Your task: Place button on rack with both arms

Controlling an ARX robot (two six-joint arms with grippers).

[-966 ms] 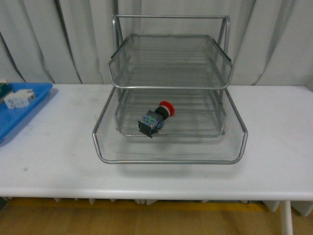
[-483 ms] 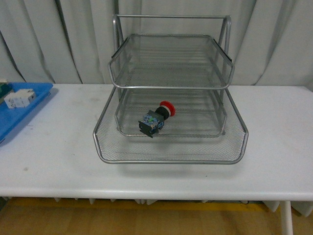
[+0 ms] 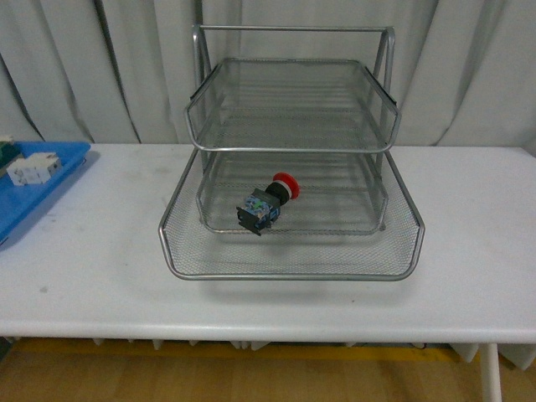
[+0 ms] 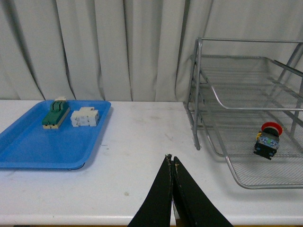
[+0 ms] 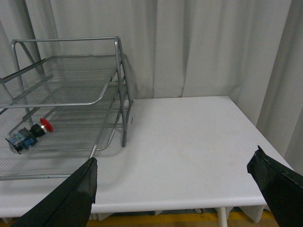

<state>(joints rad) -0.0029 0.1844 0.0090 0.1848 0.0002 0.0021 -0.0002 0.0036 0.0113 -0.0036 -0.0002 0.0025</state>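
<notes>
The button [image 3: 266, 201], red cap on a black and bluish body, lies on its side in the silver wire rack [image 3: 289, 268], on a lower tray. It also shows in the left wrist view [image 4: 267, 140] and the right wrist view [image 5: 28, 135]. Neither arm shows in the front view. My left gripper [image 4: 171, 159] is shut and empty, above the white table left of the rack [image 4: 246, 99]. My right gripper [image 5: 175, 165] is open wide and empty, above the table right of the rack [image 5: 71, 94].
A flat blue tray [image 3: 33, 197] sits at the table's left end, also in the left wrist view [image 4: 28, 142]. It holds a white terminal block [image 4: 84, 117] and a green and beige component [image 4: 54, 116]. Grey curtains hang behind the table.
</notes>
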